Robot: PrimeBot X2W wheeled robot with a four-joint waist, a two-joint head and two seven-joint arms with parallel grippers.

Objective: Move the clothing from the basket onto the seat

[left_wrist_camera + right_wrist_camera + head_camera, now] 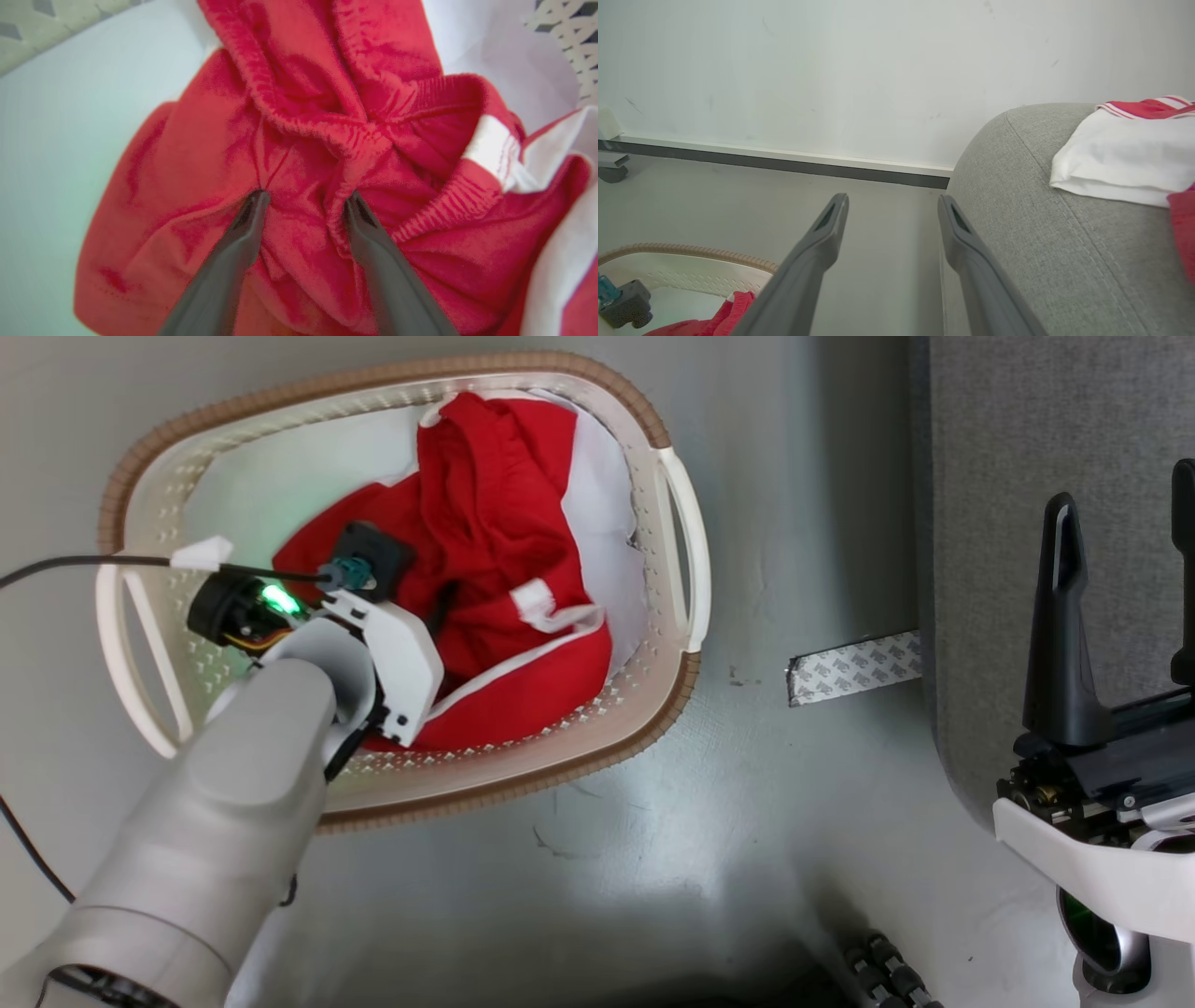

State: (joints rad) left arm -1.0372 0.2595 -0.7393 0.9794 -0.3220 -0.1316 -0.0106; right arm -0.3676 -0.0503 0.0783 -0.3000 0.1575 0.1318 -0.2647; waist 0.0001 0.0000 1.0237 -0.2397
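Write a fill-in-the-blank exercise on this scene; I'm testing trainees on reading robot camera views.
1. The open fingers of the left gripper press into the crumpled ____ clothing.
2. That clothing lies in an oval white perforated plastic basket with a ____ woven-look rim.
3. The right gripper hangs open beside the large grey fabric sofa, holding ____.
4. A folded ____ garment lies on the sofa.
Missing words: red; brown; nothing; white.

Basket [373, 378]: on floor [653, 859], left.
Clothing [495, 523]: in basket, toward its right side; left gripper [306, 200] tips on it.
Seat [1027, 429]: right of basket.
Tape strip [854, 667]: on floor between them.
Another garment [1125, 158]: on seat.
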